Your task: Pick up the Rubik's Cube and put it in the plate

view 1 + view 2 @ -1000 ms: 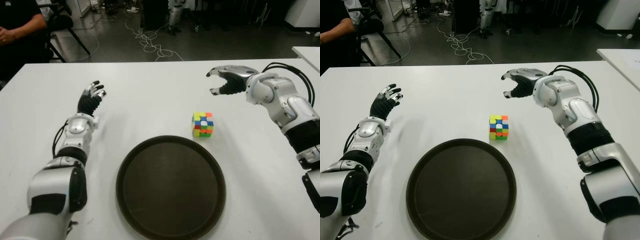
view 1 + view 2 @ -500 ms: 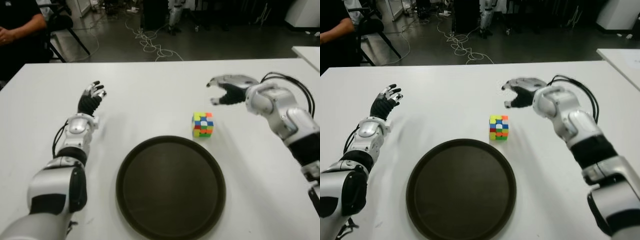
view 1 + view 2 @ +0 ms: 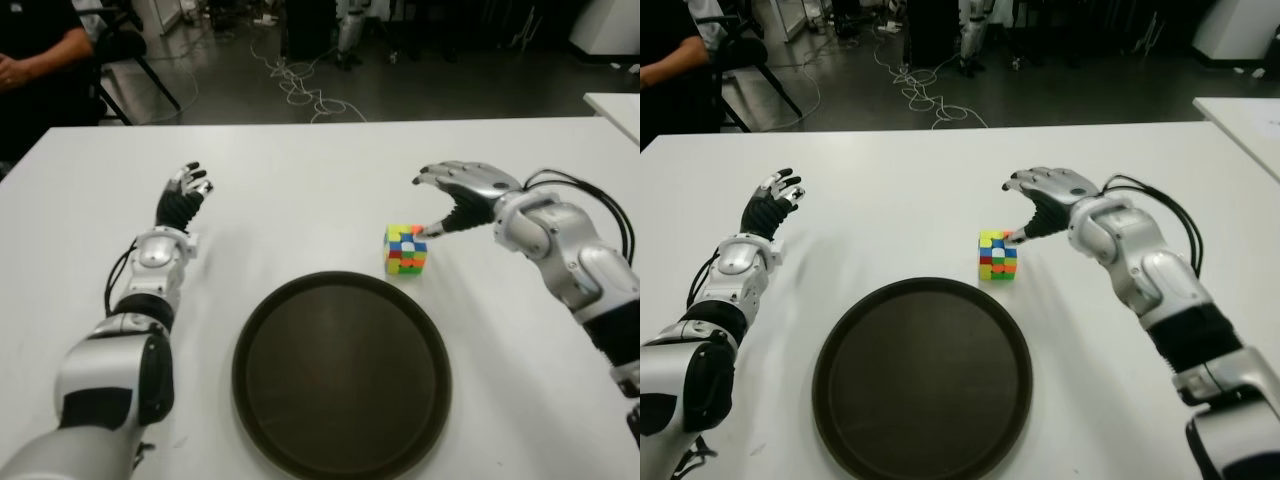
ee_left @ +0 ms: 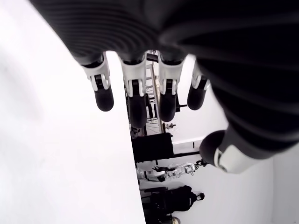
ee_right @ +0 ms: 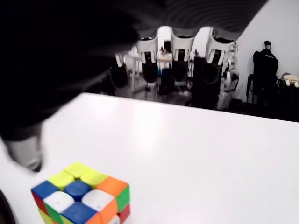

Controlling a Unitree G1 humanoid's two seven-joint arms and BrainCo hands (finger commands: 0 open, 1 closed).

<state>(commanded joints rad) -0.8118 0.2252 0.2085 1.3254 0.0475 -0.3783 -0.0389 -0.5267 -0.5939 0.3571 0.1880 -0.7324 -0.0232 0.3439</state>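
Our right hand's fingers [image 3: 445, 177] are spread and hold nothing, arched over the table with the thumb tip reaching down to the upper far corner of the multicoloured Rubik's Cube [image 3: 405, 249]; we cannot tell whether it touches. The right hand [image 3: 462, 192] itself hangs just beyond the cube and to its right, palm down. The cube sits flat on the white table [image 3: 300, 180], not lifted, just beside the far right rim of the round dark brown plate [image 3: 341, 372] but apart from it, and nothing lies in the plate. Our left hand [image 3: 181, 198] shows well to the left of the plate, its fingers [image 4: 103, 97] loosely extended and holding nothing. Beyond the far left corner of the table we see a seated person's arm [image 3: 40, 62] in a dark sleeve.
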